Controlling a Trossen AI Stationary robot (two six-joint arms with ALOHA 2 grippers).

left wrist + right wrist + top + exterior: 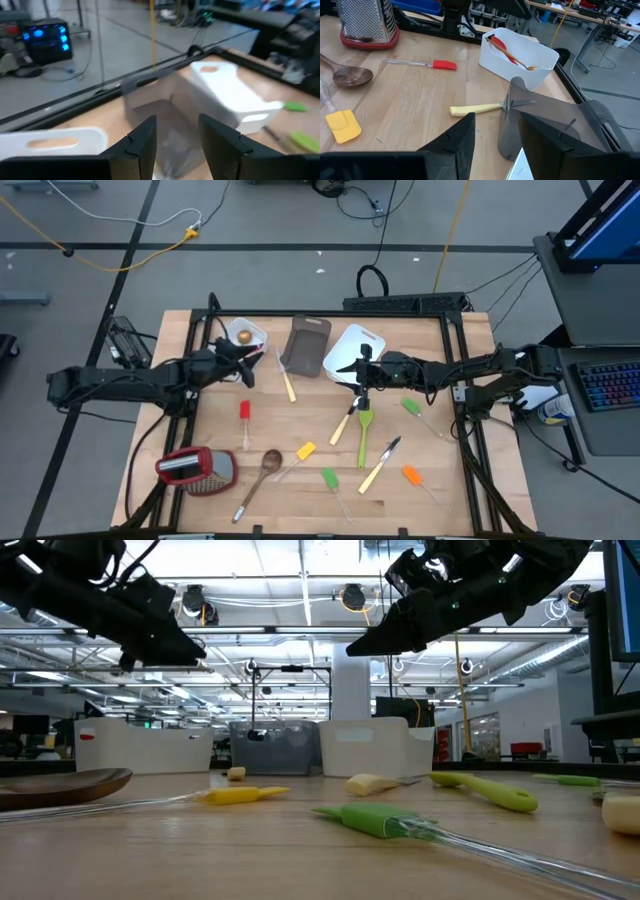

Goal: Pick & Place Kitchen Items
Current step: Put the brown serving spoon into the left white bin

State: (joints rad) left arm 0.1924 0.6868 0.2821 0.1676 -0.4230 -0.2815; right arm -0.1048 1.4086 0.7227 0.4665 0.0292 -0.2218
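High view: left gripper (247,367) spread, empty, beside dark grey rectangular tub (306,345); right gripper (352,368) spread, empty, above green plastic spoon (365,434).

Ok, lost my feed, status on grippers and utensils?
Left gripper open, empty, over the tubs. Right gripper open, empty, above the green spoon. Pale-handled knife on the table beside it. Nothing blocking.

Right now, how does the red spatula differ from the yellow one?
The red spatula has a narrow head; the yellow spatula has a broader, squarer one. Seen from above, the red spatula lies straight front to back, while the yellow spatula lies diagonally. The red spatula lies alone; the yellow spatula is close beside the wooden spoon. Both have thin clear handles and lie flat.
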